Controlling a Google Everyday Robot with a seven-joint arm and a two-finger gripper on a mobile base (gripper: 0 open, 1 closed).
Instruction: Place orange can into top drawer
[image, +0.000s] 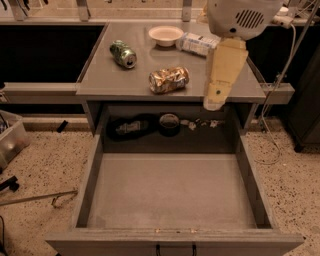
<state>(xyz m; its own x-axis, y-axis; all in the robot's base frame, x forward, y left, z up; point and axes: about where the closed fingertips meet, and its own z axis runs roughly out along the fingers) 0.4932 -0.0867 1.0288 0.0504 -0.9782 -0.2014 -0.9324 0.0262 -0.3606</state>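
While the gripper (214, 101) overhangs the countertop (100, 80), speckled floor (45, 160) surrounds it.

orange can (169, 79) + green can (123, 53) = 2 cans | 1 each: bowl (166, 35), bottle (197, 44), drawer (170, 190), hand (214, 100) (above tabletop (115, 80))

Orange can (169, 80): dented, shiny orange-gold, on its side, near-centre of desktop (100, 82) | top drawer (172, 192): wide, shallow, grey, open, below and nearer than can | gripper (214, 102): right of can, apart, over desktop's near edge
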